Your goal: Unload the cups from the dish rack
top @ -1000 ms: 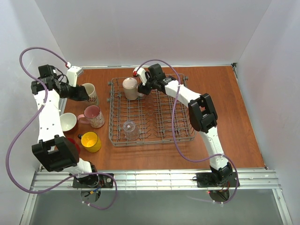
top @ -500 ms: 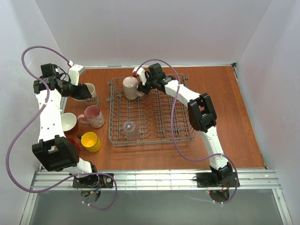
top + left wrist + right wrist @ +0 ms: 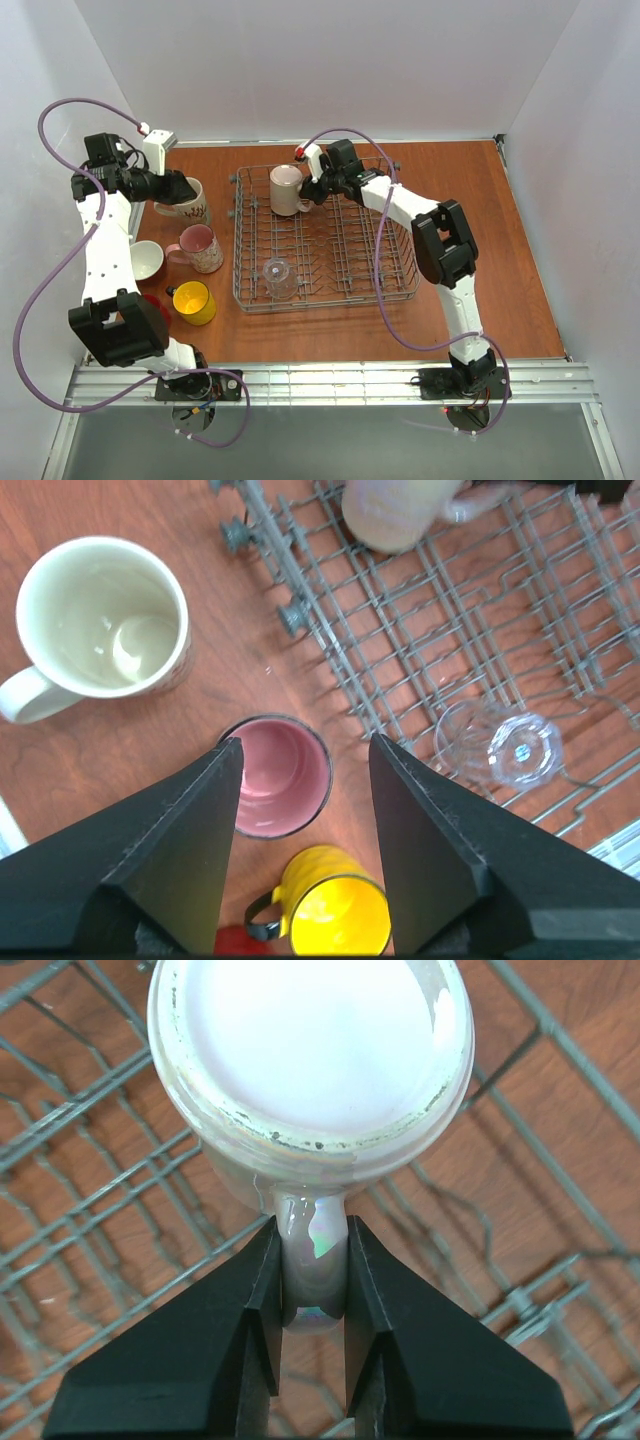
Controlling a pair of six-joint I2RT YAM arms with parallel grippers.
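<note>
Our right pincer (image 3: 313, 1272) is clenched on the handle (image 3: 313, 1245) of the beige mug (image 3: 310, 1050), one finger on each side of the loop, and the mug shows its flat unglazed base to the wrist camera, so we judge that it sits upside down among the tines at the far left corner of the dish rack (image 3: 238, 240). To do this step well, we should lift straight up until the rim clears the wires before swinging toward the desk (image 3: 500, 250), keep the grip firm (a thin glazed handle could slip or let the mug swing between the fingers), and turn the mug upright only once it is free. Our left pincer (image 3: 305, 743) hangs released, holding nothing, above the pink mug (image 3: 275, 785). That mug stands on the desk just left of the rack, with the cream mug (image 3: 100, 620) and the yellow mug (image 3: 335, 910) close by. The clear glass (image 3: 500, 745) is in the rack near its front left and waits its turn. We can read no brand, label or writing anywhere, and the dark pattern on the cream mug's side is too small to make out.
</note>
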